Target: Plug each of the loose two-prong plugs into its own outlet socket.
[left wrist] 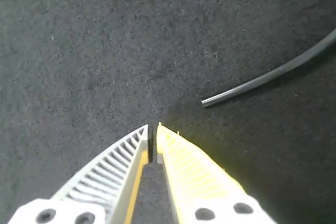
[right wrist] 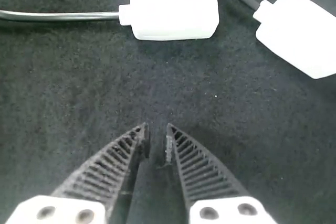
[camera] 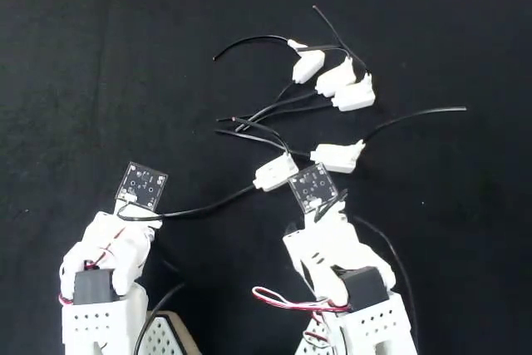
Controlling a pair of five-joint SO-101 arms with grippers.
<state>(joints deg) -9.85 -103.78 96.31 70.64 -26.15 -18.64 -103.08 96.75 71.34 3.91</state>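
Several white plug pieces on thin black cords lie on the black table point(camera: 83, 81). Three cluster at the back, among them one plug point(camera: 307, 65) and another point(camera: 353, 94). Two lie nearer: a white plug point(camera: 274, 173) point(right wrist: 170, 9) and its neighbour point(camera: 337, 156) point(right wrist: 299, 32), just ahead of my right gripper point(right wrist: 156, 136). That gripper is low over the cloth, its dark fingers nearly touching and holding nothing. My left gripper point(left wrist: 154, 129) is shut and empty over bare cloth, with a black cord end point(left wrist: 205, 102) lying beside it.
A cord point(camera: 199, 208) runs from the nearer white plug across to the left arm point(camera: 108, 255). The right arm point(camera: 341, 263) sits at the table's front with red and white wires looping by its base. More cords point(camera: 249, 39) trail around the back cluster.
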